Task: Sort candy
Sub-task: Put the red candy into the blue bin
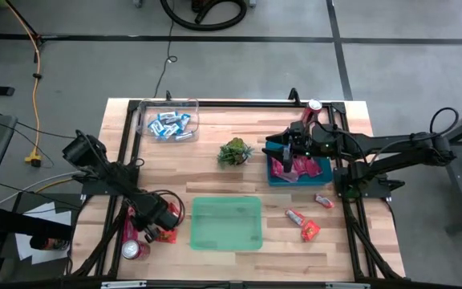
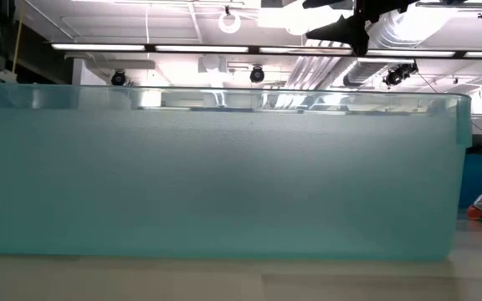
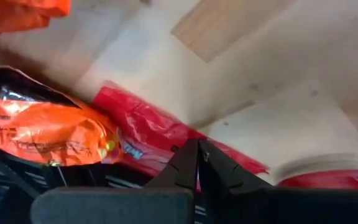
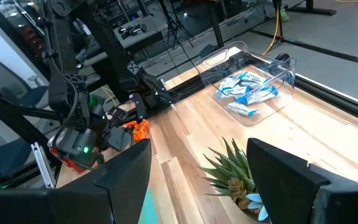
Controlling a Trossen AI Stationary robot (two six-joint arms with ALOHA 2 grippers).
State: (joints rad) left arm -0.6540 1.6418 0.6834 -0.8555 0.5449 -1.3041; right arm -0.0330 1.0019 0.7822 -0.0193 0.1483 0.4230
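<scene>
Candy in shiny blue-and-white wrappers already fills the clear plastic tub at the far left of the wooden bench, and pink wrapped sweets lie piled in the teal tray on the far side of the small green potted plant from that tub, so two colours look largely sorted. The pale green translucent bin, nearer the front edge than the plant, appears empty. Left to do, by my reading: three red-orange sweets loose on the boards between the green bin and the teal tray, and a red-orange heap just beside the green bin, near a red soda can. The left gripper is down at that heap, its jaws pressed together on a flat red wrapper whose long axis runs slantwise across the grain, lying flat. The right gripper hangs over the teal tray with jaws spread wide, holding nothing.
</scene>
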